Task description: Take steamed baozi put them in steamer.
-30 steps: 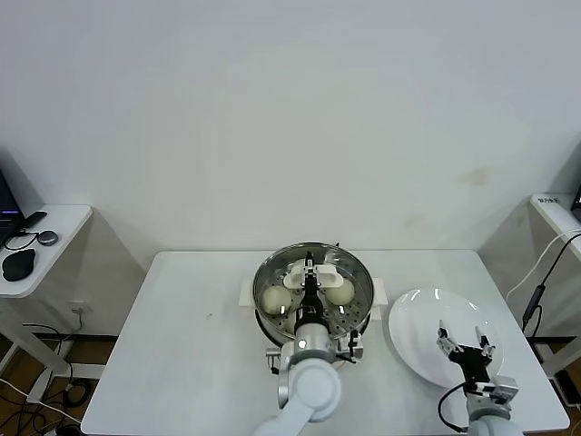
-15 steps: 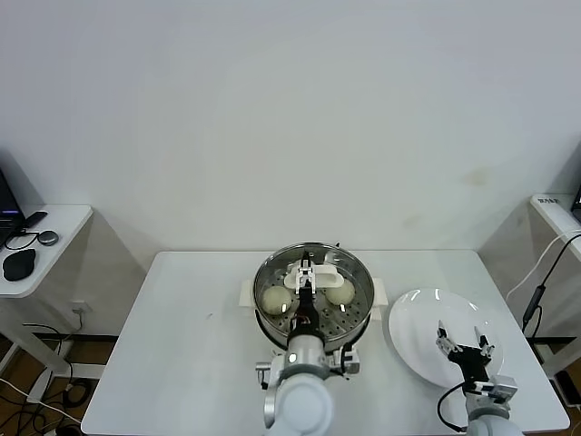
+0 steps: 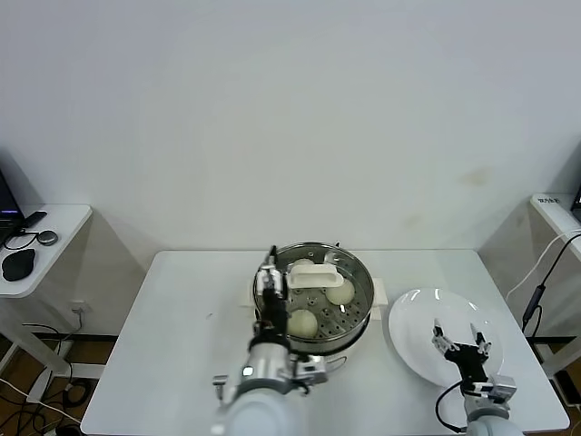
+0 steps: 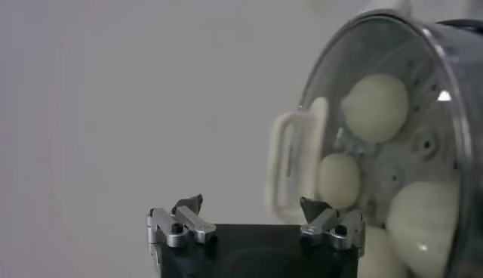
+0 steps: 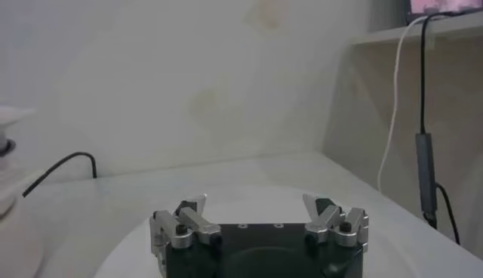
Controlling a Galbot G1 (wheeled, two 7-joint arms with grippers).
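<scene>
- The left gripper [image 3: 270,277] has a black body with silver metal finger brackets fixed by dark screws.
- Its wrist is a rounded grey-white housing.
- The right gripper [image 3: 461,342] matches: black block, silver fingers, grey-white wrist with a thin black cable.

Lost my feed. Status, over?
Left pincer open, empty, at steamer rim. Right pincer open over plate. Baozi in steamer. Nothing blocking.

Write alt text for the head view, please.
On a white table, the steamer holds baozi, with the open left gripper at its left rim. The open right gripper hangs over an empty white plate.
</scene>
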